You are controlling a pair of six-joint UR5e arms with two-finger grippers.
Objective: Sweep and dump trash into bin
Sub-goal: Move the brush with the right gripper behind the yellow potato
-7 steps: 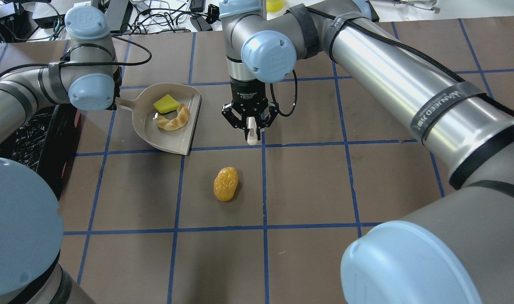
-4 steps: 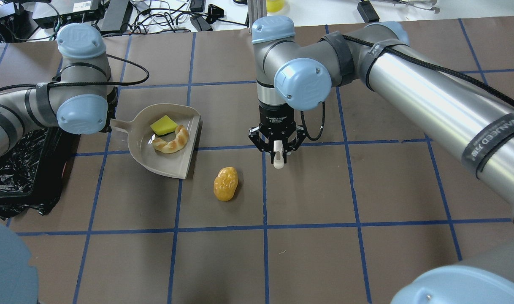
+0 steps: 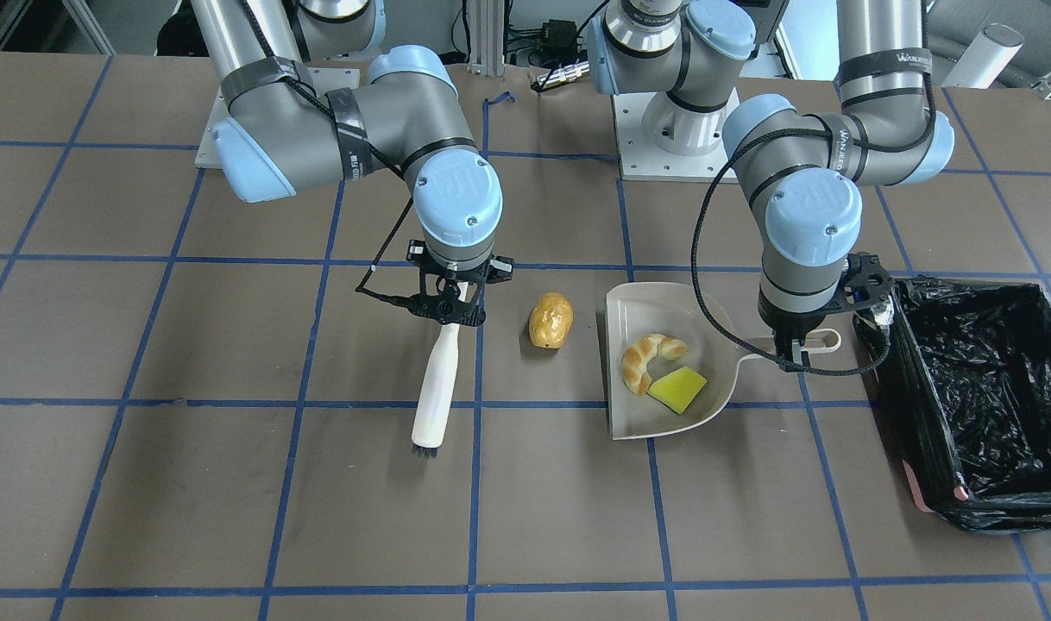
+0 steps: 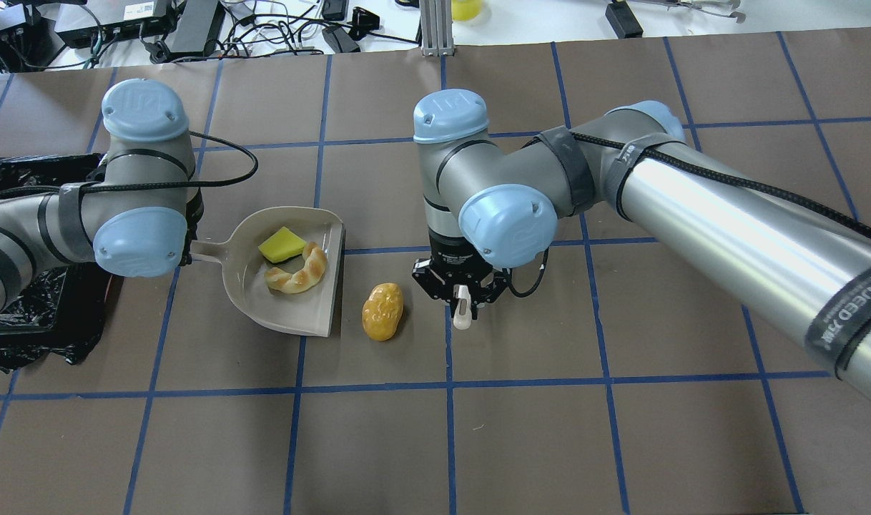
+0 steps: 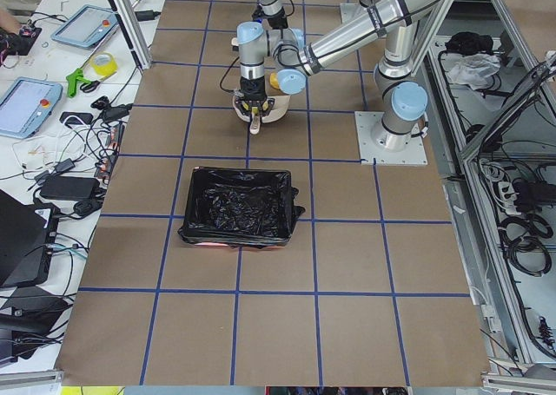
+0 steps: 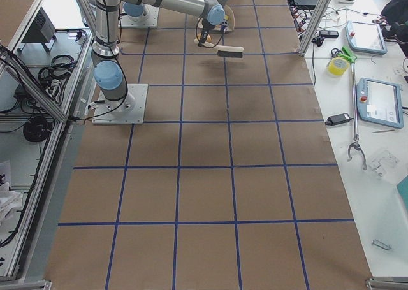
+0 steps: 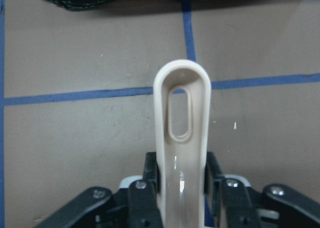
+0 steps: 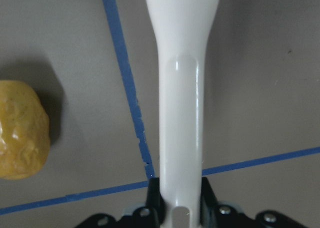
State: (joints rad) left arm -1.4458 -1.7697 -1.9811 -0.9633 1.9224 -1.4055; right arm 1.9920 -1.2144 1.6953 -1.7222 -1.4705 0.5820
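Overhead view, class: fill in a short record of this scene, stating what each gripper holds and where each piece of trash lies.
left gripper: shut on dustpan handle
right gripper: shut on brush handle
in dustpan: croissant piece, sponge wedge
on table: potato-like lump, between dustpan mouth and brush
bin: beyond dustpan handle, on robot's left

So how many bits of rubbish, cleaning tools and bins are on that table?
Rubbish: 3 (glossy golden-brown potato-like lump, curved tan croissant-shaped piece, yellow-green sponge wedge)
Cleaning tools: 2 (beige plastic dustpan, cream-handled hand brush)
Bins: 1 (rectangular bin lined with black plastic)
Total: 6
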